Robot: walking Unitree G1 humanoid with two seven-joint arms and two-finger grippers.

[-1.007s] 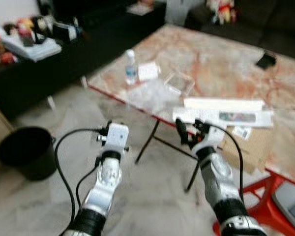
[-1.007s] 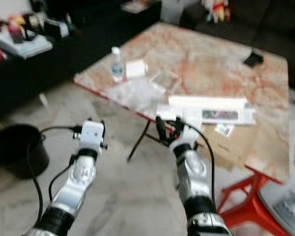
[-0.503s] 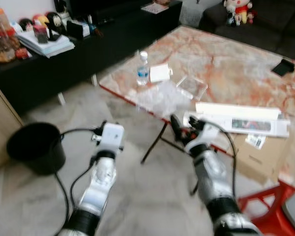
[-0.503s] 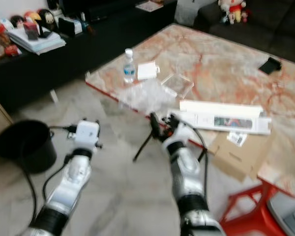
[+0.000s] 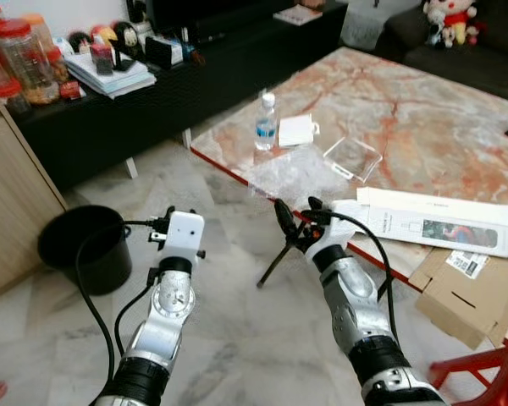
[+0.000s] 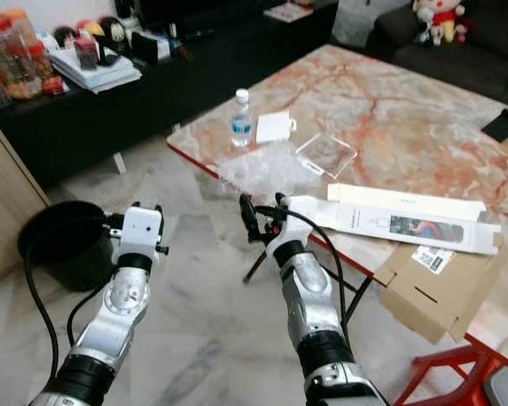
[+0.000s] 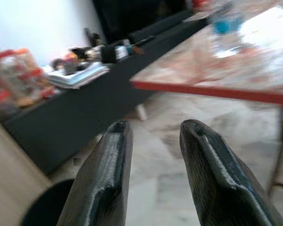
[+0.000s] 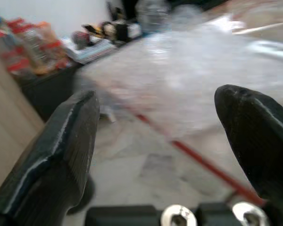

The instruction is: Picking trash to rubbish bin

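Left eye view: closer to the marble-patterned table with red edge (image 5: 423, 110) than a second ago, the whole scene slid as the camera moved; crumpled clear plastic wrap (image 5: 298, 172) lying at the table's near edge; right gripper (image 5: 297, 222) raised just short of it, fingers apart.
Right eye view: round black rubbish bin (image 6: 63, 243) on the floor to the left, well apart from the wrap; left gripper (image 6: 134, 211) beside it.
Left wrist view: black fingers (image 7: 106, 181) apart, nothing between.
Right wrist view: wrap straight ahead, blurred; fingers (image 8: 68, 141) spread wide, empty.
Meaning for task: approach nearly done, grasp probably next.
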